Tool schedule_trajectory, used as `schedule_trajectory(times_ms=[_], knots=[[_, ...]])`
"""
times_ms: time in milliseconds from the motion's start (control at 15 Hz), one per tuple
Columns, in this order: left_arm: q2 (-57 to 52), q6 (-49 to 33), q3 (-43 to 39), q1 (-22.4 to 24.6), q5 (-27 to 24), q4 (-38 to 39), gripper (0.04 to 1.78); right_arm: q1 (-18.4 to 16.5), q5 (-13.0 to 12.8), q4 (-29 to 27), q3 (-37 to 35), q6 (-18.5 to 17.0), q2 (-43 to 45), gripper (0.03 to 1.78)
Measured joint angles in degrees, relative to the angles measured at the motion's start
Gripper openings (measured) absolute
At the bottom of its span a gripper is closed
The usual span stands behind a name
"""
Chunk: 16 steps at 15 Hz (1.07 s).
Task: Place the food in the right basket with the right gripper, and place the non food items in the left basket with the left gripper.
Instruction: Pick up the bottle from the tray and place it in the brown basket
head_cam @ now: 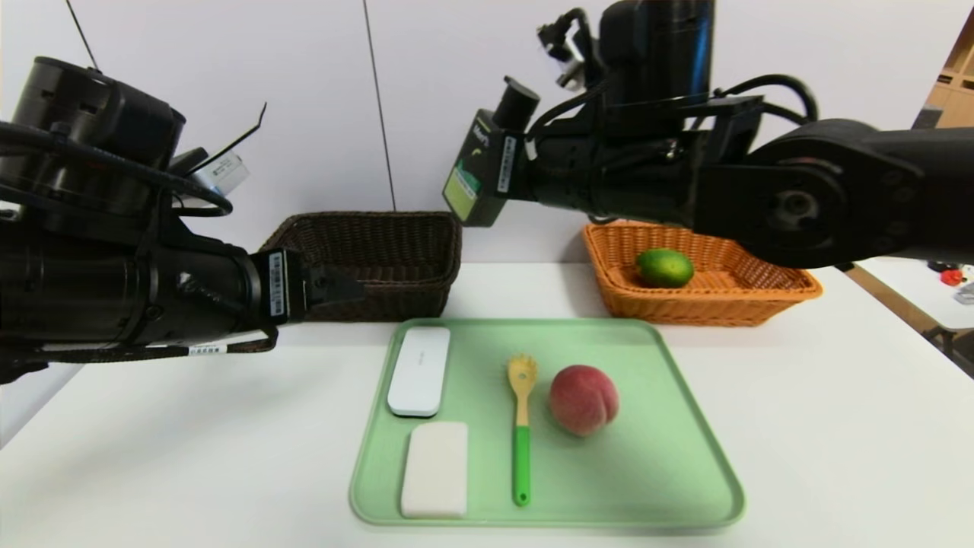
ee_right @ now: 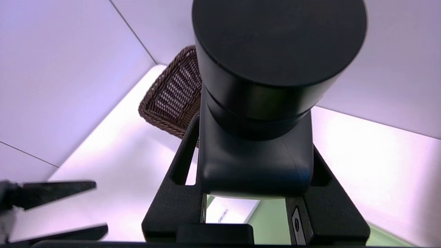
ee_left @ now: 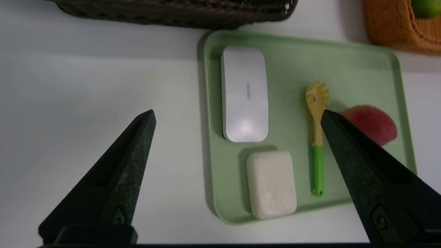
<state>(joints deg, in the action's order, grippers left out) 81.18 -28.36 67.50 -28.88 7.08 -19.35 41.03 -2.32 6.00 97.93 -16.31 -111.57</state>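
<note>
The green fruit (head_cam: 664, 267) already lies in the orange basket (head_cam: 761, 301), which sits at the back of the table (head_cam: 837, 426) toward the right edge. So one piece of food is done.

The peach (head_cam: 584, 399) is not done. It sits on the green tray (head_cam: 685, 457) in the middle of the table, near the front edge, just beside the yellow spoon (head_cam: 521, 426).

The black pump bottle (head_cam: 487, 164) is up in the air. The right gripper (head_cam: 511, 166) is clamped on it, high above the table, between the two baskets and near the brown basket (head_cam: 380, 262), which sits at the back toward the left edge. (The task gives this bottle to the left arm, but it is the right arm that has it.) In the right wrist view the bottle (ee_right: 262, 103) fills the space between the two fingers (ee_right: 175, 203).

I cannot see much of the inside of the brown basket from here, so I cannot say for sure if anything is in it.

Three things for that basket are left on the tray: the white case (head_cam: 419, 371) toward the tray's back left corner, the white block (head_cam: 435, 469) at its front left corner, and the spoon in the middle.

The left gripper (head_cam: 338, 288) hangs above the left side of the table in front of the brown basket. Its fingers (ee_left: 113, 186) are spread wide with nothing between them.

So I think one thing is put away, one is on its way, and four are left.
</note>
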Motion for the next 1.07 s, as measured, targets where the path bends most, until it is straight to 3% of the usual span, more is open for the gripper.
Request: schedule_trajectory(times_ms=[333, 467, 600, 867, 1067], knots=[[1.2, -4.4, -1.8, -2.5, 5.9, 10.4, 1.69, 0.6, -3.4, 5.8, 10.7, 0.9, -12.0, 0.61], [1.3, -3.4, -3.4, -2.8, 7.7, 13.1, 1.69, 0.6, -3.6, 6.3, 12.8, 0.9, -14.9, 0.61], [1.3, -2.6, -4.0, -3.0, 7.7, 14.6, 1.69, 0.5, -3.7, 7.5, 13.4, 0.9, -17.0, 0.61], [1.0, -0.5, -3.3, -4.1, 7.6, 14.8, 1.69, 0.2, -5.4, 17.0, 13.6, 0.9, -21.1, 0.61], [0.3, -0.8, -0.9, -4.5, 5.7, 14.6, 1.69, 0.6, -5.5, 17.3, 13.7, 0.9, -22.8, 0.61]])
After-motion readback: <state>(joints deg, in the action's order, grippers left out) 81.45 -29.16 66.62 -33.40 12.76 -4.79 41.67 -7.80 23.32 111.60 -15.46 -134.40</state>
